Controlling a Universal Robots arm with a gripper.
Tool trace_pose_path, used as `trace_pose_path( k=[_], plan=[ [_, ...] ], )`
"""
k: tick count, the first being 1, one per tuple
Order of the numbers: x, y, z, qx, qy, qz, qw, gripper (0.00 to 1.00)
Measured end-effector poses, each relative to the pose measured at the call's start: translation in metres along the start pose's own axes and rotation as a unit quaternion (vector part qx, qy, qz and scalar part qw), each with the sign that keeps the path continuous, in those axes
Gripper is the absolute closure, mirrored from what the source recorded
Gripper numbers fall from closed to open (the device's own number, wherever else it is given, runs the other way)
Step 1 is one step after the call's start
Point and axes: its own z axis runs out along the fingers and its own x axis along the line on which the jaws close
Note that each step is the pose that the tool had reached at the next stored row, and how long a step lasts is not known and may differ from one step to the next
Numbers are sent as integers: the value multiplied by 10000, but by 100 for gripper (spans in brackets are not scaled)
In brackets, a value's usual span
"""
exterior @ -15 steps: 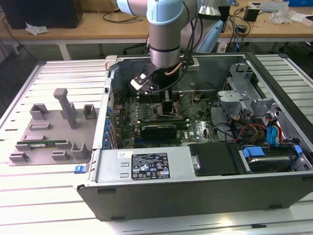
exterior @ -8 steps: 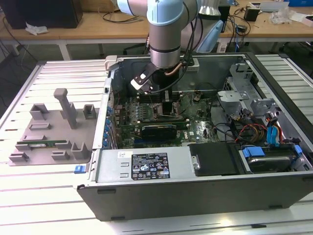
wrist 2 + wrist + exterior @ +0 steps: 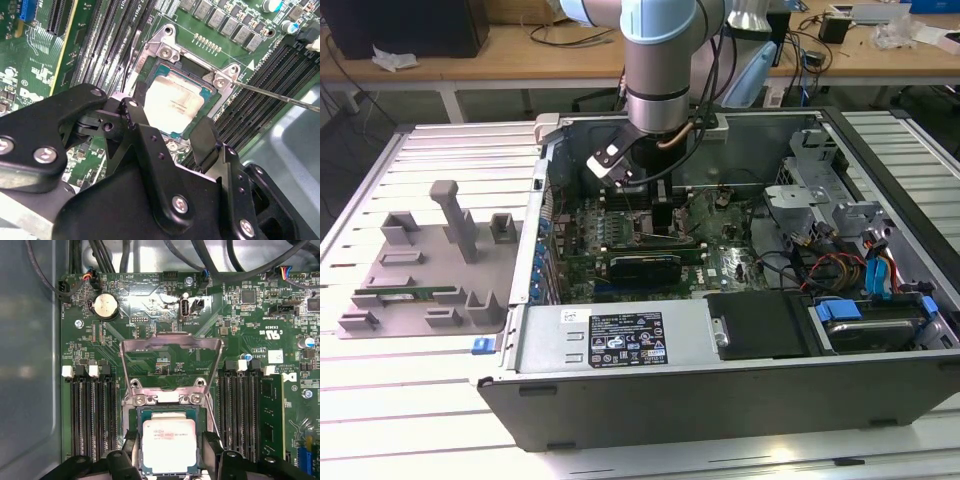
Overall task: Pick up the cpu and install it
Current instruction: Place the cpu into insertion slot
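Note:
The cpu (image 3: 169, 442), a square chip with a shiny silver top, lies flat within the open socket on the green motherboard. My gripper (image 3: 170, 452) is right over it, one black finger (image 3: 131, 450) beside each of two opposite edges. The second wrist view shows the same: the cpu (image 3: 172, 102) sits inside the metal socket frame (image 3: 167, 47) with my gripper (image 3: 170, 112) part open around it. The socket's metal lid (image 3: 170, 342) stands flipped up. In the exterior view the gripper (image 3: 655, 205) reaches down into the computer case (image 3: 720, 390).
Black memory slots (image 3: 92, 415) flank the socket, and a green memory stick (image 3: 272, 415) stands in one. A thin metal lever (image 3: 280, 95) sticks out beside the socket. Cables and drive bays (image 3: 840, 240) crowd the case's right. A grey parts tray (image 3: 420, 270) lies outside, on the exterior view's left.

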Motion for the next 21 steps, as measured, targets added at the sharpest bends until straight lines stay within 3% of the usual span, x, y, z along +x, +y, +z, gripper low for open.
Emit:
trace_pose_path(
  k=[7,8,10,15,21],
  plan=[
    [0,0,-8,0,0,0,10000,40],
    [0,0,-9,0,0,0,10000,53],
    [0,0,-11,0,-1,0,10000,53],
    [0,1,-17,0,0,0,10000,89],
    [-1,0,-16,-1,4,-103,9999,89]
  ],
)
